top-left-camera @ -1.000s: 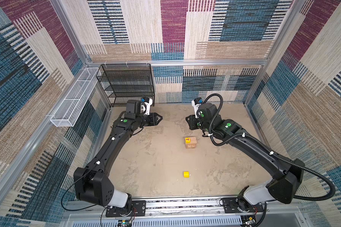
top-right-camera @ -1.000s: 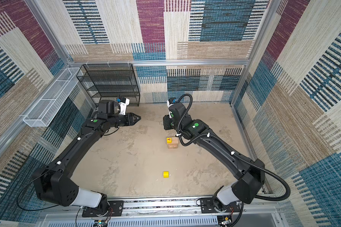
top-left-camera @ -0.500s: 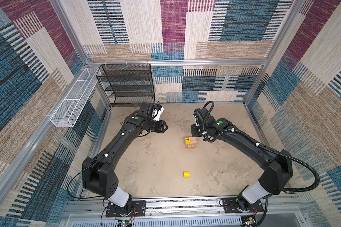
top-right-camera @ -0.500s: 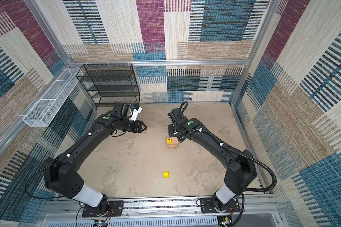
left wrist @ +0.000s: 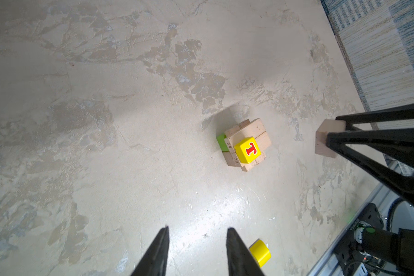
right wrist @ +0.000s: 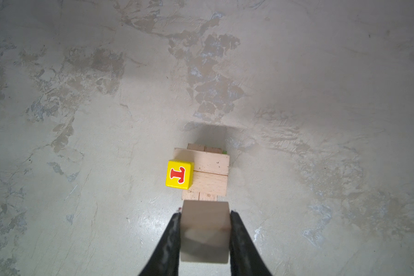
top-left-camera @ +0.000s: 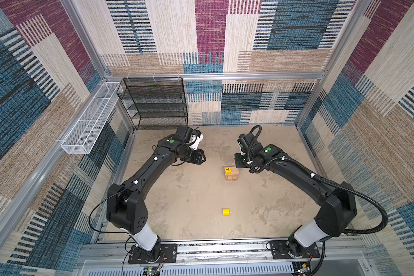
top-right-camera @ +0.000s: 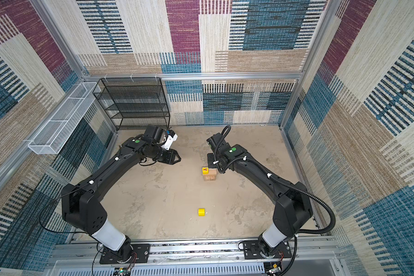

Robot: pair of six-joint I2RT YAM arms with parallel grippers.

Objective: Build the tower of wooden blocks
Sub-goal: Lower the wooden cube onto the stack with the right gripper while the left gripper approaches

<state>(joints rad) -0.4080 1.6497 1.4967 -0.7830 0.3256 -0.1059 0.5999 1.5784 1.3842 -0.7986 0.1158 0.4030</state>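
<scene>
The tower (top-left-camera: 231, 176) stands mid-floor as tan planks in crosswise layers (right wrist: 210, 172), with a lime-green brick (left wrist: 221, 142) low at one side. A yellow cube with a red T (right wrist: 179, 174) sits on one top corner. My right gripper (right wrist: 205, 212) is shut on a plain tan wooden cube (right wrist: 204, 229) and hovers just beside the tower, a little above it; the left wrist view shows that cube (left wrist: 326, 141) too. My left gripper (left wrist: 197, 229) is open and empty, off to the tower's left (top-left-camera: 201, 157). A yellow cylinder (top-left-camera: 226, 211) lies alone nearer the front.
A black wire shelf (top-left-camera: 153, 105) stands at the back left and a white wire basket (top-left-camera: 89, 119) hangs on the left wall. Patterned walls close in the floor on three sides. A metal rail (top-left-camera: 225, 248) runs along the front.
My left arm has swung in from the back left toward the middle. My right gripper, still holding the tan cube, has moved closer to the tower.
</scene>
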